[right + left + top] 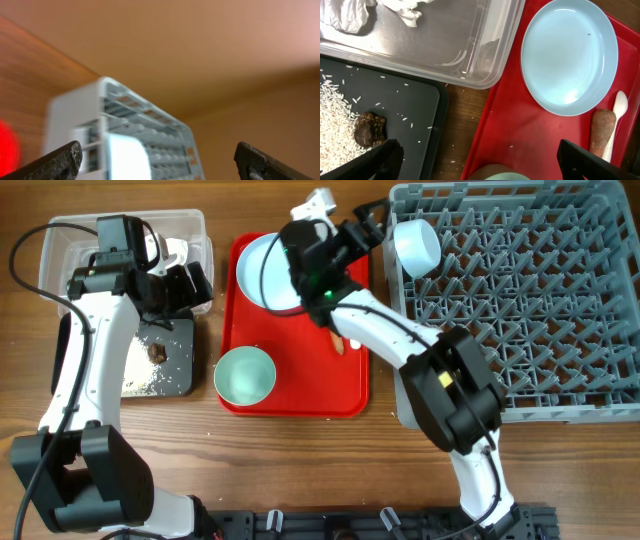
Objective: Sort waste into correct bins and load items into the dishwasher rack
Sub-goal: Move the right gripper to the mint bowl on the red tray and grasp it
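The grey dishwasher rack [520, 310] fills the right side. A small white bowl [415, 242] lies in its far-left corner, blurred in the right wrist view as the white bowl [127, 157]. My right gripper [376, 222] stands open just left of the bowl, and neither finger touches it. On the red tray [300, 395] sit the pale blue plate [567, 55], a teal bowl [245, 373], a carrot-like root [602, 131] and a white spoon [618, 107]. My left gripper [482, 165] hangs open and empty above the gap between the black tray [415, 107] and the red tray.
The black tray holds loose rice [335, 120] and a brown food lump [369, 129]. Behind it the clear tub [470, 55] holds crumpled white tissue [345, 12]. A few rice grains lie on the wood between the trays. My right arm crosses over the red tray.
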Controlling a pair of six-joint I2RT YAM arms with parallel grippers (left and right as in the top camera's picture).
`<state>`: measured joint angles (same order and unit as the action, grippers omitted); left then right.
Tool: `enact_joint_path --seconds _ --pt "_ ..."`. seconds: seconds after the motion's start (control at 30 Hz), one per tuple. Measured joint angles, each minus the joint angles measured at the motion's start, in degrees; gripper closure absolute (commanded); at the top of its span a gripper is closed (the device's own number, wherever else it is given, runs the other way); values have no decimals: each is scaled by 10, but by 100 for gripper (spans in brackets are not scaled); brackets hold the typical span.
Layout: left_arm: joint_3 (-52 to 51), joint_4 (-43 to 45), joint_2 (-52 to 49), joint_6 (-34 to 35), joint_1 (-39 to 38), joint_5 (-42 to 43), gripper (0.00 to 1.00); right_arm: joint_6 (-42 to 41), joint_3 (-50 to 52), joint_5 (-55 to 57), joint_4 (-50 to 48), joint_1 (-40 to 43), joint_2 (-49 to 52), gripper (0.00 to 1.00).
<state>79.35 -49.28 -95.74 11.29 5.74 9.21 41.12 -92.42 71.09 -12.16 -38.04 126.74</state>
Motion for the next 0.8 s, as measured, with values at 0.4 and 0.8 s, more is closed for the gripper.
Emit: enact_joint_path --seconds 0.4,0.8 --pt "0 0 0 0 0 0 0 -484 -3 -541 384 -21 -102 21" --pt "0 0 0 0 0 0 0 -840 42 -909 442 -31 -61 47"
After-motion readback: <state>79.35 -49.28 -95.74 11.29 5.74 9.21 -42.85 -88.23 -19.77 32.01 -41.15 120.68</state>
